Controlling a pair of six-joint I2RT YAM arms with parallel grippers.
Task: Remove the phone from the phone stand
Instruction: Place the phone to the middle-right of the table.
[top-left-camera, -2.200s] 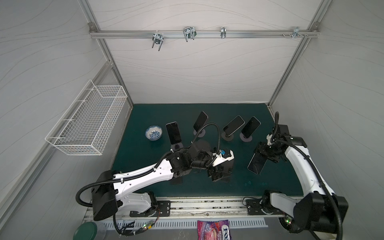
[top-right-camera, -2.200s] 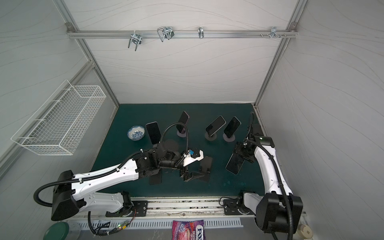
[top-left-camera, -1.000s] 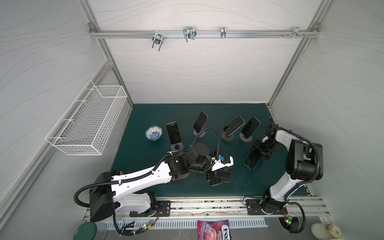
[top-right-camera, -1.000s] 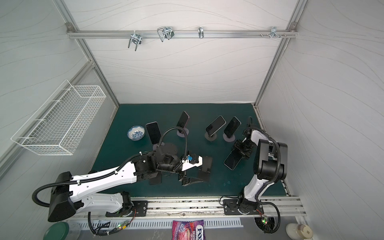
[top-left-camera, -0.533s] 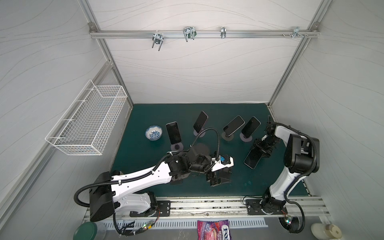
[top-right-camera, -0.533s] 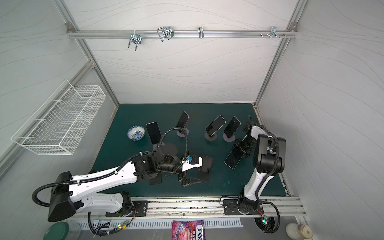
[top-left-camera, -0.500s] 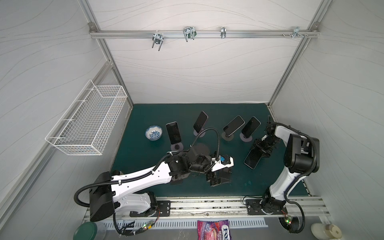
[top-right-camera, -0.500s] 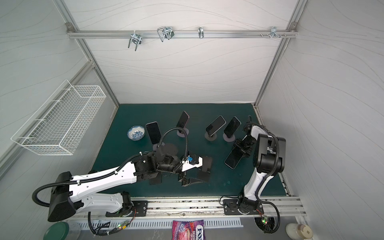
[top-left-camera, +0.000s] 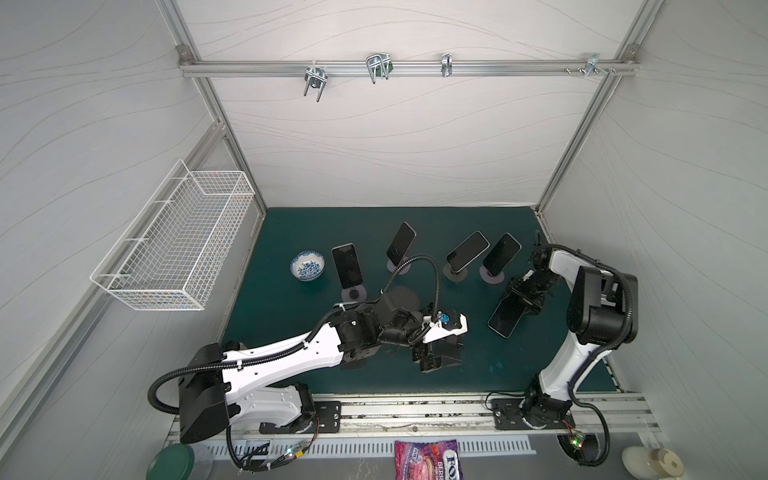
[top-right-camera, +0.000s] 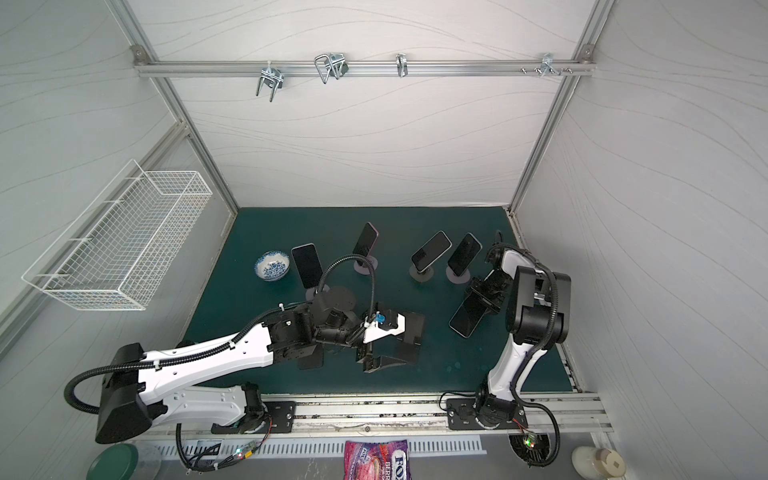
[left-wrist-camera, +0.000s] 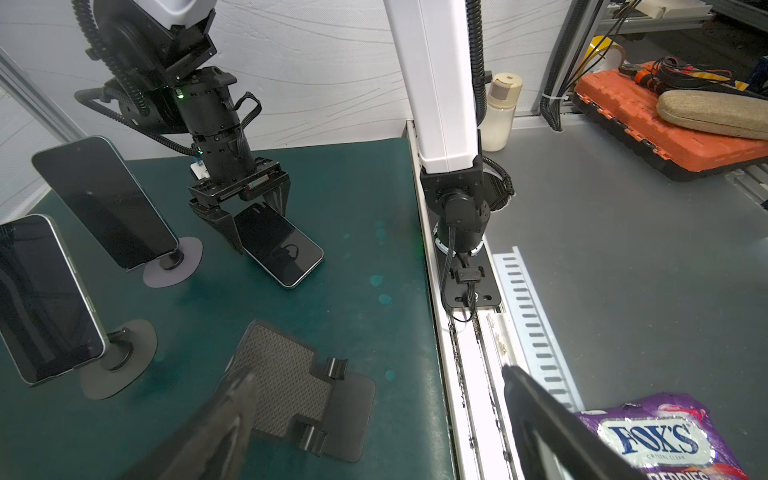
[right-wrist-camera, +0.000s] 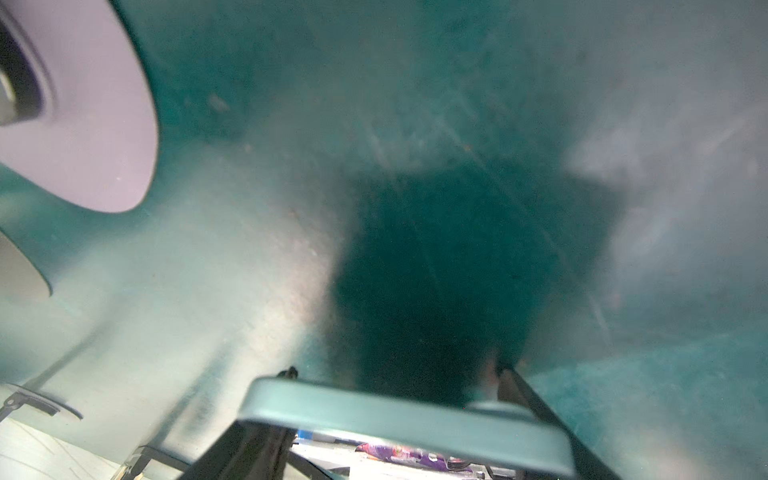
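A dark phone (top-left-camera: 508, 316) (top-right-camera: 468, 318) lies tilted at the right of the green mat, its low end on the mat. My right gripper (top-left-camera: 524, 297) (top-right-camera: 484, 297) (left-wrist-camera: 253, 216) is shut on its upper end, one finger on each long side. In the right wrist view the phone's edge (right-wrist-camera: 399, 419) spans the gap of the right gripper (right-wrist-camera: 397, 374). A black phone stand (left-wrist-camera: 299, 399) (top-right-camera: 409, 332) lies flat and empty near the mat's front. My left gripper (left-wrist-camera: 378, 378) (top-left-camera: 436, 353) hovers open over it, holding nothing.
Several more phones stand on round-based stands along the back (top-left-camera: 349, 264) (top-left-camera: 401, 243) (top-left-camera: 467, 251) (top-left-camera: 500, 254). A blue-patterned bowl (top-left-camera: 307, 266) sits at the back left. A wire basket (top-left-camera: 178, 245) hangs on the left wall. The metal rail (top-left-camera: 415, 411) runs along the front edge, with a candy bag (top-left-camera: 428, 457) beyond it.
The right arm has folded its elbow up and back while the phone stays held at about the same spot, low over the mat. The left arm has barely moved.
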